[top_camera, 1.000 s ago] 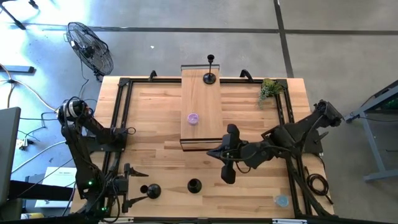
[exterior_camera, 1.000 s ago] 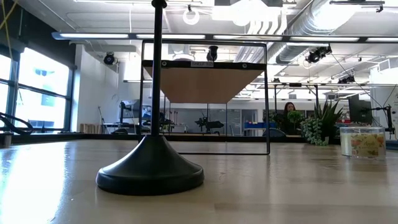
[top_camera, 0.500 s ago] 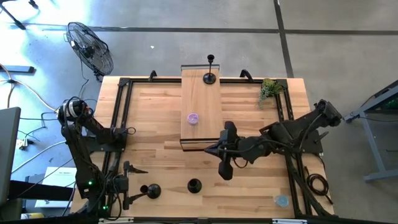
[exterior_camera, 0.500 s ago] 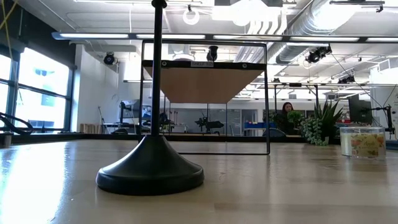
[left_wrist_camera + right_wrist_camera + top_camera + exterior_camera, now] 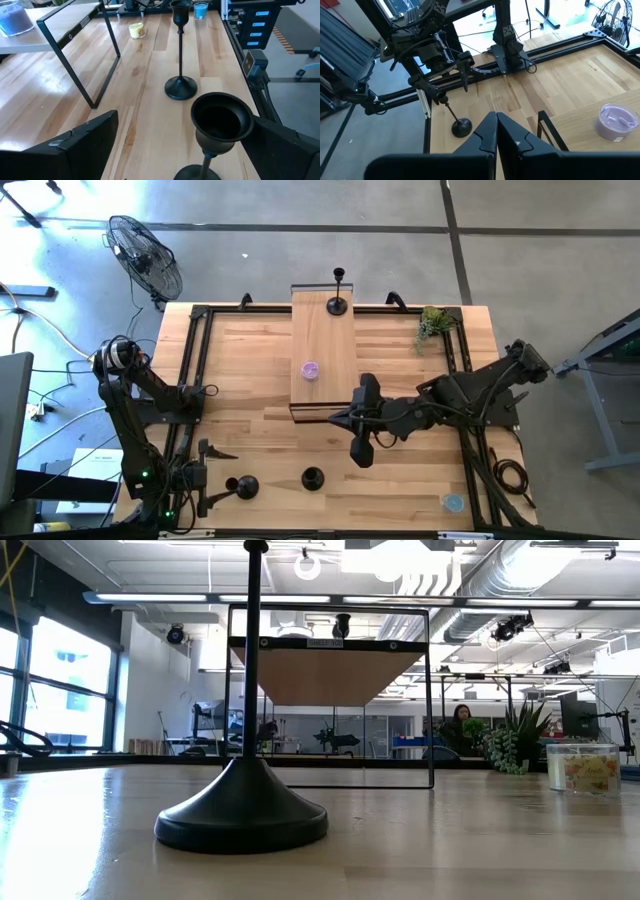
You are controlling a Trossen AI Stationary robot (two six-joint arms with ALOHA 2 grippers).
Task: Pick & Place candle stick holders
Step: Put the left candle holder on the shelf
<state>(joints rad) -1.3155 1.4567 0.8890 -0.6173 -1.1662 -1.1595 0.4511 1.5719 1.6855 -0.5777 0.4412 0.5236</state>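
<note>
Beside the raised wooden shelf (image 5: 323, 350), the right gripper (image 5: 360, 455) hangs shut and empty over the bench (image 5: 250, 370); the left gripper (image 5: 207, 490) spreads wide (holding nothing) around a matte-black candle stick holder (image 5: 242, 487), seemingly ready to grasp it.

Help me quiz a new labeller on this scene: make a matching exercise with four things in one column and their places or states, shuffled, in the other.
Things:
1. plant
2. purple jar
3. right hand
4. fan

Places or states:
a. on the middle of the raised board
b. on the floor, beyond the table's far left corner
c. at the far right corner of the table
d. shut, over the table just past the board's near end

Pairs: 1-c, 2-a, 3-d, 4-b
</note>
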